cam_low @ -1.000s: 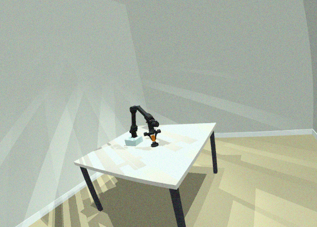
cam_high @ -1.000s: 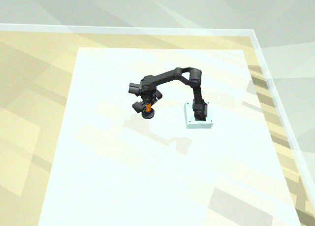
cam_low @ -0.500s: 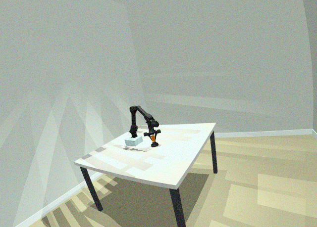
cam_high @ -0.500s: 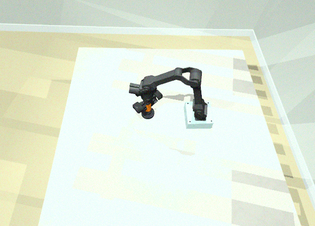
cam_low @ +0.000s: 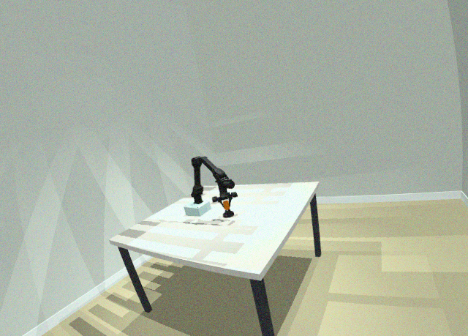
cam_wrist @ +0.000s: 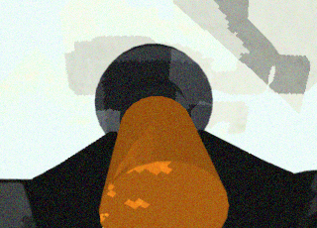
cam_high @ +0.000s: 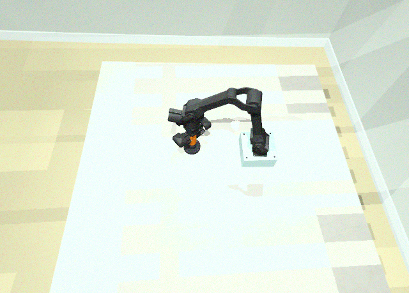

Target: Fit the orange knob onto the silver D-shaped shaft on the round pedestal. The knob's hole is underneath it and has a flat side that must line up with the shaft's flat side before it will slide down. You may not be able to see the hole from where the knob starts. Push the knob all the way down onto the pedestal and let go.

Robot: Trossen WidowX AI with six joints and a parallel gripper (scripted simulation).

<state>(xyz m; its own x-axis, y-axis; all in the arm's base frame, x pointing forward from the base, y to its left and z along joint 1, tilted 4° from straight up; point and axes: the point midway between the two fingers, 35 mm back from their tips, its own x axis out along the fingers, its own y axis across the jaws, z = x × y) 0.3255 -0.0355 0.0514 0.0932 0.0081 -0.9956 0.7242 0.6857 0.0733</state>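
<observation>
Firmly clenched on the knob (cam_high: 192,140) (cam_low: 226,204) (cam_wrist: 160,188), claw (cam_high: 192,138) (cam_low: 226,203) (cam_wrist: 157,139) pointing down. Just below, the pedestal (cam_high: 192,149) (cam_low: 228,214) (cam_wrist: 149,64), apparently near-centred under the knob's roughly upright long axis. Shaft and flat side hidden; seating and alignment impossible to tell. Probably next: straight down, with a small twist if blocked. Farther out, the pale base (cam_high: 257,163) (cam_low: 193,211) well to one side, bench (cam_high: 211,217) (cam_low: 279,219) edges well apart, ample room for turning.

matt orange knob (cam_high: 192,140) (cam_low: 226,205) (cam_wrist: 163,188), smooth dark pedestal (cam_high: 192,149) (cam_low: 228,214) (cam_wrist: 144,69)
</observation>
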